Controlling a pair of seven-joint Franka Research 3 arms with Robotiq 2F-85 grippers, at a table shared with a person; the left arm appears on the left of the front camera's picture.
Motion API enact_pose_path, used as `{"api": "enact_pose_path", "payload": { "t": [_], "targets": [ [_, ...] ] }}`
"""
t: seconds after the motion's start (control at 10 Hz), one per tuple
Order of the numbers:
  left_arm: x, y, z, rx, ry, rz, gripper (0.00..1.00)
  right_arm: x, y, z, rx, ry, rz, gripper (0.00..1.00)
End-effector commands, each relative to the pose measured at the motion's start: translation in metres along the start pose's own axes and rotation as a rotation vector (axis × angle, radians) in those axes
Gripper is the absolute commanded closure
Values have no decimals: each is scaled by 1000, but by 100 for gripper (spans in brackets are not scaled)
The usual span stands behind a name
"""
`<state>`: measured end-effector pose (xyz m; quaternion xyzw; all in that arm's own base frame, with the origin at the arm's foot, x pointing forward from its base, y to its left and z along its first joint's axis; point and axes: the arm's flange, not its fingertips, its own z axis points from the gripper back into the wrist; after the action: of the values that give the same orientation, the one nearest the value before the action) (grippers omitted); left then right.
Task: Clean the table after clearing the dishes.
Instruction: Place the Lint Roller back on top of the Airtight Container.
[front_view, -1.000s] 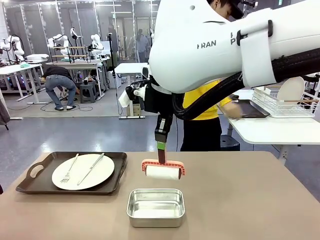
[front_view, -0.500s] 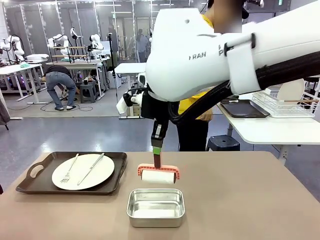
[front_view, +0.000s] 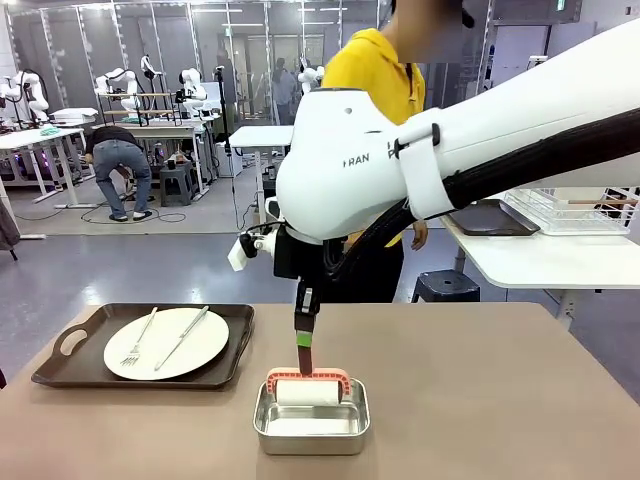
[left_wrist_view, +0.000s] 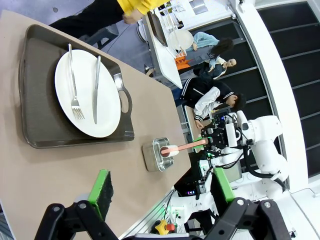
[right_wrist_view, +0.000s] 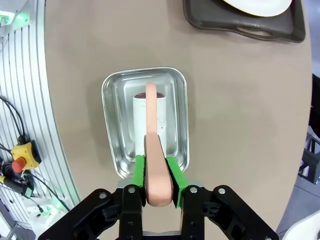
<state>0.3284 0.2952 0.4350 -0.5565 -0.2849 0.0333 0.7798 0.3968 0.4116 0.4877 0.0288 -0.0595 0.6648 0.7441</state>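
Observation:
My right gripper (front_view: 304, 338) (right_wrist_view: 159, 172) is shut on the salmon-pink handle of a cleaning roller (front_view: 307, 392) (right_wrist_view: 152, 130). Its white roll is being lowered into a small steel pan (front_view: 310, 430) (right_wrist_view: 115, 100) near the front middle of the tan table (front_view: 480, 400). At the table's left, a white plate (front_view: 205, 345) (left_wrist_view: 107, 110) with a fork and knife lies on a dark brown tray (front_view: 60, 375) (left_wrist_view: 35, 90). In the left wrist view my left gripper (left_wrist_view: 162, 187) stands open with nothing in it, high above the table and well away from the tray.
A person in a yellow shirt (front_view: 385, 70) stands at the far side, behind my right arm. A white side table (front_view: 540, 260) at the right holds another dark tray (front_view: 490, 218) and a wire rack (front_view: 570, 205). The table's right half is bare.
My right arm came down and toward the front edge, carrying the roller into the steel pan. The person turned away from the side table and straightened up.

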Motion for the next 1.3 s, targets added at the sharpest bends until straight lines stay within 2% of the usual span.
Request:
{"api": "enact_pose_path", "payload": {
  "t": [0.0,0.4,0.7,1.2],
  "targets": [
    [-1,-2,3,-4,-1,-2,0,4,-9,-2,25,-12,23,78],
    [-1,-2,3,-4,-1,-2,0,2,-18,-24,7,-14,75,78],
    [-1,-2,3,-4,-1,-2,0,-2,-30,-28,-9,-31,68,78],
    [-1,-2,3,-4,-1,-2,0,-14,-53,-58,12,-43,32,78]
  ]
}}
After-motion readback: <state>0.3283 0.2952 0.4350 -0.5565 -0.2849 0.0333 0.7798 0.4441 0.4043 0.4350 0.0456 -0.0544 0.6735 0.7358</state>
